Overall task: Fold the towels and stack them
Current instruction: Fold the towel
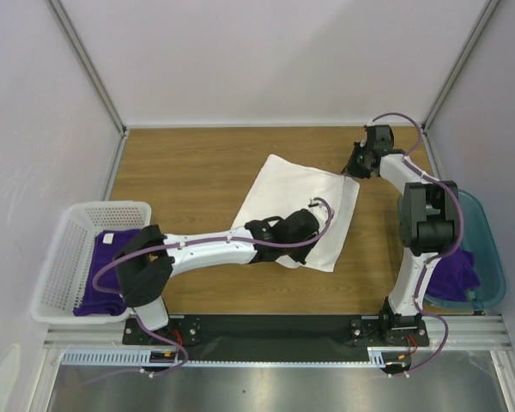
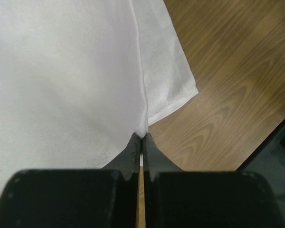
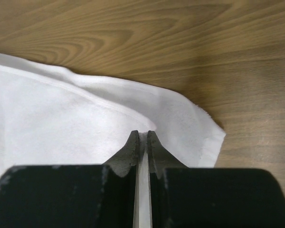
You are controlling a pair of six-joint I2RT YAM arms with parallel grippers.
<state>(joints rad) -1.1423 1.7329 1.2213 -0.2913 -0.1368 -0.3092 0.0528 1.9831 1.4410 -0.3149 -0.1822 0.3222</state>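
A large white towel (image 1: 283, 193) lies folded over itself in the middle of the wooden table. My left gripper (image 1: 313, 249) is shut on the white towel's near right edge (image 2: 143, 128), a fold pinched between the tips. My right gripper (image 1: 354, 167) is shut on the towel's far right corner (image 3: 141, 137), with cloth between the jaws. A deep-purple towel (image 1: 103, 275) lies in the white basket (image 1: 69, 249) at left. Another purple towel (image 1: 455, 273) lies in the teal bin (image 1: 489, 249) at right.
The basket stands at the table's left front edge, the bin at the right front edge. Bare wood (image 1: 180, 172) lies behind and left of the white towel. Grey walls close in the back and both sides.
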